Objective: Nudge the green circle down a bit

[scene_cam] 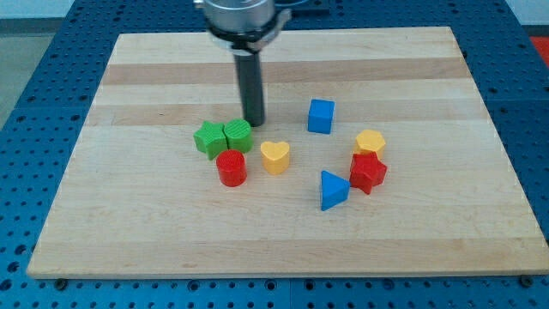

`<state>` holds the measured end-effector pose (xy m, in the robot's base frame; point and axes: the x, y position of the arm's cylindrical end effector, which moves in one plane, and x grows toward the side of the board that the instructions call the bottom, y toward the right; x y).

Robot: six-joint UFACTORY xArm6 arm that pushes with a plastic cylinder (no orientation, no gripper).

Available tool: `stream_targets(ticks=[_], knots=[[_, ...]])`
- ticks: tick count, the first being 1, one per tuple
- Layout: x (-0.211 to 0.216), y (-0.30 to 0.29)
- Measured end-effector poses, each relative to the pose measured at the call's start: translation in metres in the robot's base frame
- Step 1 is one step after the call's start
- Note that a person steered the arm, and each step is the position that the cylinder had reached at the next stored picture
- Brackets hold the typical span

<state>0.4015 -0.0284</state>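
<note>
The green circle (238,135) sits left of the board's middle, touching a green star (208,139) on its left. A red cylinder (232,167) lies just below the two green blocks. My tip (255,124) is at the lower end of the dark rod, just above and right of the green circle, touching or almost touching its upper right edge.
A yellow heart (275,157) lies right of the red cylinder. A blue cube (321,116) is right of my tip. A yellow block (370,142), a red star (368,172) and a blue triangle (333,190) cluster at the right. All rest on the wooden board (129,215).
</note>
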Motion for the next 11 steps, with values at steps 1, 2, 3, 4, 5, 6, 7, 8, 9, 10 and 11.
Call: stream_targets(ticks=[1,2,3,4,5,6,7,8,9,10,11], knots=[[0.000,0.038],[0.000,0.063],[-0.001,0.105],[0.002,0.105],[0.039,0.105],[0.068,0.101],[0.068,0.090],[0.068,0.070],[0.069,0.048],[0.083,0.049],[0.098,0.051]])
